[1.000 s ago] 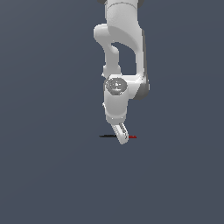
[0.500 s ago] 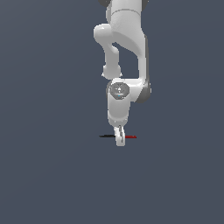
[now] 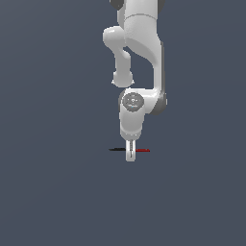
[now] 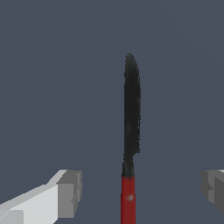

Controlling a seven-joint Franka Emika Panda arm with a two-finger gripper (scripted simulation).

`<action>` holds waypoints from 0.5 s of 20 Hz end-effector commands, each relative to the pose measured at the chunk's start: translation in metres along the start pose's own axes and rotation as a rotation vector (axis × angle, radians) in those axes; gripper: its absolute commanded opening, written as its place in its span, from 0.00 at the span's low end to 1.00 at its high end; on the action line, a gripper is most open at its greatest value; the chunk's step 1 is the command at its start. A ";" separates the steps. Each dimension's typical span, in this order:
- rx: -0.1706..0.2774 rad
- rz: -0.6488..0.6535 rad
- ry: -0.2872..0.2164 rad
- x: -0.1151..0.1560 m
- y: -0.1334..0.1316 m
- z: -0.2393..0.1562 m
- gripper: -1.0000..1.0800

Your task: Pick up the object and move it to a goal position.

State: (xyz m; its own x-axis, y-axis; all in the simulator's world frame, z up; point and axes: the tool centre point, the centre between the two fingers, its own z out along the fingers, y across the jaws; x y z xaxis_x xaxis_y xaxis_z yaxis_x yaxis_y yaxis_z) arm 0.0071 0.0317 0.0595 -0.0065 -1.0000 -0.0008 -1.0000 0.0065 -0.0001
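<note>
The object is a thin sliver lying flat on the grey floor, black on one half [image 3: 116, 150] and red on the other [image 3: 142, 150]. In the wrist view it looks like a small knife with a black blade [image 4: 131, 109] and a red handle [image 4: 128, 199]. My gripper [image 3: 130, 156] points straight down over the object's middle, its fingertips still a little above the floor. In the wrist view the gripper [image 4: 140, 192] is open, with one finger [image 4: 65, 194] on either side of the red handle and a wide gap to each.
The white arm [image 3: 139, 53] rises above the gripper to the top of the exterior view. A plain dark grey floor [image 3: 57, 192] surrounds the object on all sides.
The gripper has swung from a tilt to vertical and come down over the object's middle. The object has not moved.
</note>
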 end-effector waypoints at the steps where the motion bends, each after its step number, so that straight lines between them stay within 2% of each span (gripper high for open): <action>1: 0.000 0.018 0.001 0.000 0.000 0.001 0.96; 10: 0.000 0.020 0.001 -0.001 0.000 0.011 0.96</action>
State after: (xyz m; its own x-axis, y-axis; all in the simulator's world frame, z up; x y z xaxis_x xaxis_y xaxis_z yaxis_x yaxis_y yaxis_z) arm 0.0072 0.0324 0.0532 -0.0263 -0.9997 -0.0004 -0.9997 0.0263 -0.0010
